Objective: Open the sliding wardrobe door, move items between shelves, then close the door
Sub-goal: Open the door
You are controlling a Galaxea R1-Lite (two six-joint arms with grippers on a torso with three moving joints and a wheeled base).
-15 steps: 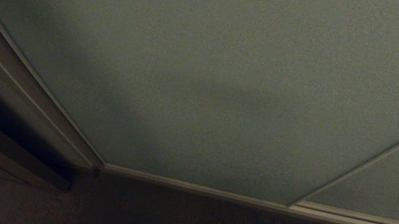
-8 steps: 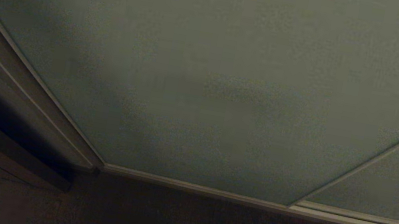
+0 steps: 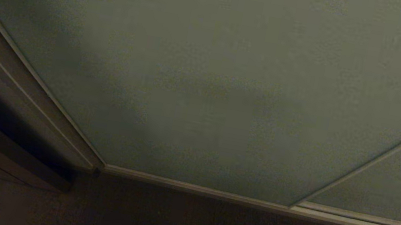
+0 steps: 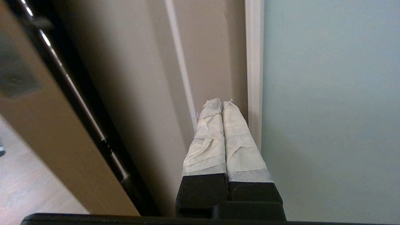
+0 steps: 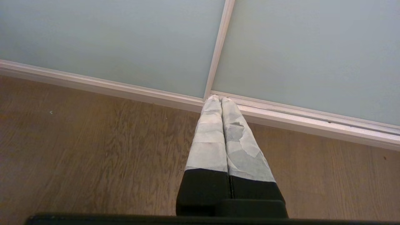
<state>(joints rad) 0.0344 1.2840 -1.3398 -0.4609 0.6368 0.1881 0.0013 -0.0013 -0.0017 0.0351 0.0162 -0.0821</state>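
The left gripper (image 4: 221, 103), its taped fingers pressed together on nothing, points at the beige wardrobe frame (image 4: 206, 47) just beside the silvery edge strip (image 4: 253, 62) of the sliding wardrobe door (image 4: 328, 93). The right gripper (image 5: 217, 99), likewise closed and empty, hangs over the wooden floor (image 5: 93, 140) near the floor rail (image 5: 125, 89), pointing at the upright seam where two pale grey-green panels meet. In the head view the sliding wardrobe door (image 3: 211, 69) fills the scene, shut against the frame at its left edge, with neither arm showing.
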